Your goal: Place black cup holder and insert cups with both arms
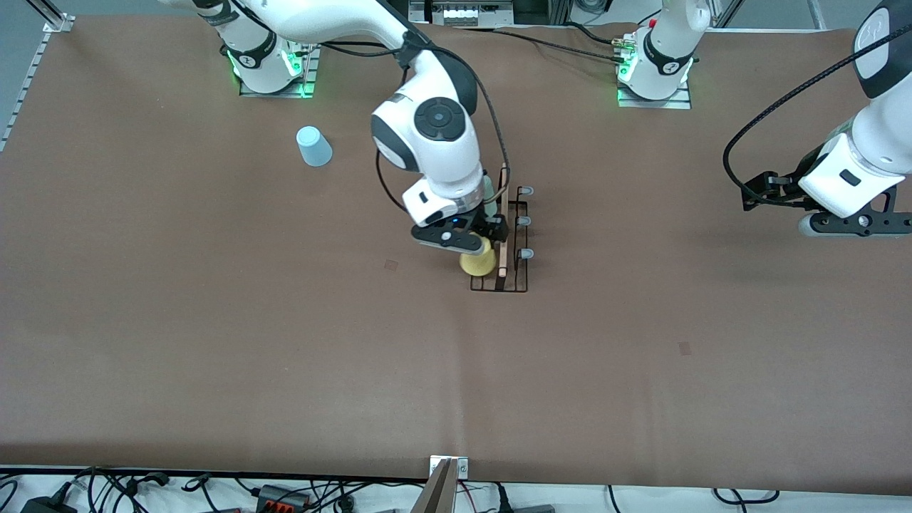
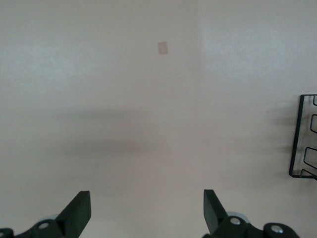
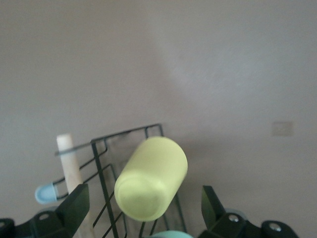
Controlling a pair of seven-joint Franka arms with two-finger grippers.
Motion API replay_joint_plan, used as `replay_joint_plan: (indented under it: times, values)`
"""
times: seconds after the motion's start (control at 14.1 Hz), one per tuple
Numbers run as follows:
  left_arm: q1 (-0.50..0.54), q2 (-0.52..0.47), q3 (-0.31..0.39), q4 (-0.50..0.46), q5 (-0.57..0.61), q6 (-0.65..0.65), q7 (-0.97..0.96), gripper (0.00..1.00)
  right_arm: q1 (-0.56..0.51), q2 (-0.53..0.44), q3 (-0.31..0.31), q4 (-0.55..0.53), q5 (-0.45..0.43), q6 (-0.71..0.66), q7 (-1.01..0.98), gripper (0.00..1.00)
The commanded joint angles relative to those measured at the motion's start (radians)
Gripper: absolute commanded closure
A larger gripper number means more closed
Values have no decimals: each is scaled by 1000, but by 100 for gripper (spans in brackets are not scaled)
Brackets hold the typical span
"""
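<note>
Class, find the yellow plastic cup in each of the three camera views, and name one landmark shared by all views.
Front view: the yellow plastic cup sits on the thin black wire cup holder, under the right gripper.
Left wrist view: not in it.
Right wrist view: the cup is tilted between the open fingers.
Shared landmark: the cup holder.

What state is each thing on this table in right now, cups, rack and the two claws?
Black cup holder: standing on the table.
Yellow cup: tilted on a peg, released.
Mint green cup: on the holder, mostly hidden.
Light blue cup: upside down on the table, not yet racked.
Right gripper: open over the yellow cup.
Left gripper: open, waiting.
</note>
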Motion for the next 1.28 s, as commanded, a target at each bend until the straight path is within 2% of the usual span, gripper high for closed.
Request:
replay_joint_plan:
  times: [0.0,0.14,0.28,0.43,0.5,0.64,0.85,0.92,1.06,1.21]
  values:
    - [6,12,-4,32,-9,-24,23,0,-126,-155,64,-112,-5,-65,-62,0]
    - [5,13,-4,32,-9,-26,23,0,-250,-261,124,-219,-3,-75,-128,0]
    - [3,12,-4,32,-9,-24,23,0,-364,-376,143,-301,-2,-136,-234,0]
    - [3,13,-4,30,-9,-26,25,0,-486,-434,151,-306,4,-242,-405,0]
    - [3,13,-4,30,-9,-26,25,0,-563,-457,175,-315,21,-281,-511,0]
    - [3,13,-4,30,-9,-26,23,0,-690,-513,181,-352,37,-322,-703,0]
    - [3,13,-4,30,-9,-29,23,0,-841,-576,178,-350,37,-402,-811,0]
    - [3,13,-4,30,-9,-29,23,0,-882,-599,171,-349,40,-420,-846,0]
    - [3,13,-4,30,-11,-29,23,0,-895,-654,76,-344,60,-448,-894,0]
    - [3,13,-4,30,-11,-29,25,0,-880,-669,-7,-298,69,-493,-950,0]
